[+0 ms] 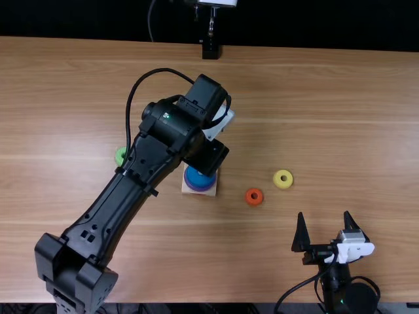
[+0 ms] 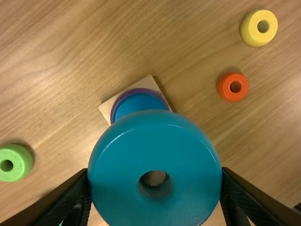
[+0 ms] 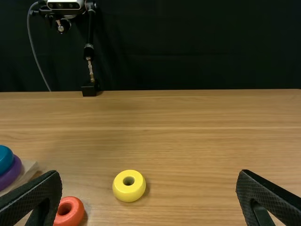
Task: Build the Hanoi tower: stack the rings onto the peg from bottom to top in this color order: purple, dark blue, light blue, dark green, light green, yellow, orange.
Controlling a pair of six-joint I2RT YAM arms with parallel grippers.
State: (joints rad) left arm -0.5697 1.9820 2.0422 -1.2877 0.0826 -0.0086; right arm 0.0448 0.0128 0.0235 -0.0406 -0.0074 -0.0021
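Light blue ring [image 2: 155, 141], one: round-edged, smooth and glossy, its central hole facing the wrist camera; gripped between both fingers of the left gripper [image 2: 155, 171], seemingly above the wooden base [image 2: 149, 81].

Stack, two pieces: purple ring [image 3: 11, 174] at the bottom, narrower dark blue ring [image 1: 198, 178] on top, both on the base.

Step in hand: placing the third ring. Next move, as judged: centre the hole over the peg, keep the ring level, lower it onto the dark blue, then let go. Off-centre, it could catch on the peg tip.

Awaiting, on the surface [image 1: 314, 118]: light green ring [image 2: 19, 153], orange ring [image 2: 232, 97], yellow ring [image 2: 254, 38].

Right gripper [image 1: 324, 214], one: fingers spread, holding nothing, near the surface's close edge.
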